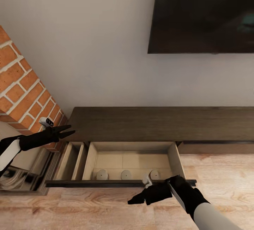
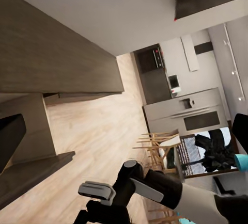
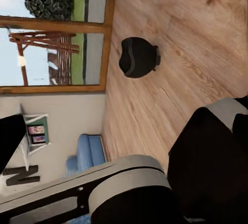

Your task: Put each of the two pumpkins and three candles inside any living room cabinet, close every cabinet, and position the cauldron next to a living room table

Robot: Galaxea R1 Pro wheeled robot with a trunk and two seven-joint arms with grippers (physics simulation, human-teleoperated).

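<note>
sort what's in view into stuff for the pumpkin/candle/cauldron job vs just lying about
For the job: cabinet with its open drawer, three candles inside, cauldron on the floor.
Just there: TV, brick fireplace, blue sofa.

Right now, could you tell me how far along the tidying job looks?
Done: three pale round candles sit in a row in the long dark-brown wooden cabinet's open light-wood drawer. In hand: nothing visibly held; the right gripper hovers by the drawer front, the left gripper is open. Left: no pumpkins are visible in the drawer, it needs closing, and the round black cauldron stands on bare wood floor.
</note>
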